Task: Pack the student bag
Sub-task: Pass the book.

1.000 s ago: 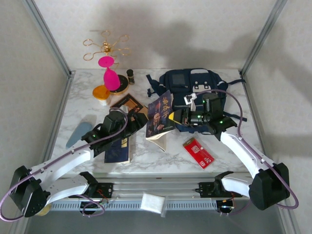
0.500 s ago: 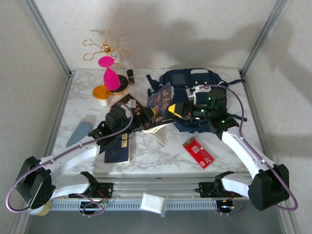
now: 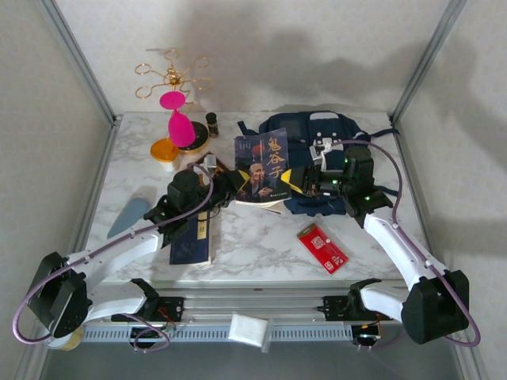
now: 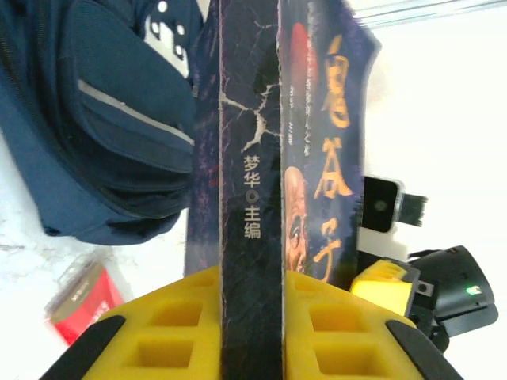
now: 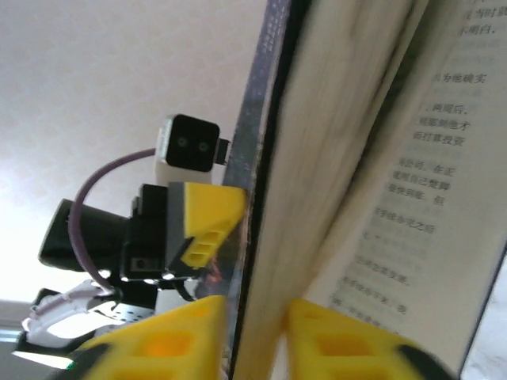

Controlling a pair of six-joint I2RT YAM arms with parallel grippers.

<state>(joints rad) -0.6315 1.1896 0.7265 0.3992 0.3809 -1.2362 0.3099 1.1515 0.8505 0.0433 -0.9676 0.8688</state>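
Note:
The student bag (image 3: 321, 142) is a navy-blue backpack lying at the back right of the table, also in the left wrist view (image 4: 95, 134). A dark book (image 3: 261, 166) with orange characters and a face on its cover stands upright just left of the bag, held off the table. My left gripper (image 3: 231, 187) is shut on its spine (image 4: 252, 261), yellow fingers (image 4: 170, 328) on either side. My right gripper (image 3: 298, 182) is opening around the page edge (image 5: 317, 198) from the opposite side, with some pages fanned open. The left gripper's yellow finger (image 5: 202, 222) appears behind the cover.
A red packet (image 3: 322, 247) lies front right. A navy booklet (image 3: 190, 241) lies under the left arm, a blue-grey oval (image 3: 128, 215) further left. A pink goblet shape (image 3: 179, 123), gold wire stand (image 3: 170, 77), orange tub (image 3: 165, 150) and small dark bottle (image 3: 211, 123) crowd the back left.
The book went from hanging tilted in the right gripper to standing upright and raised. The left gripper moved in and closed on its spine.

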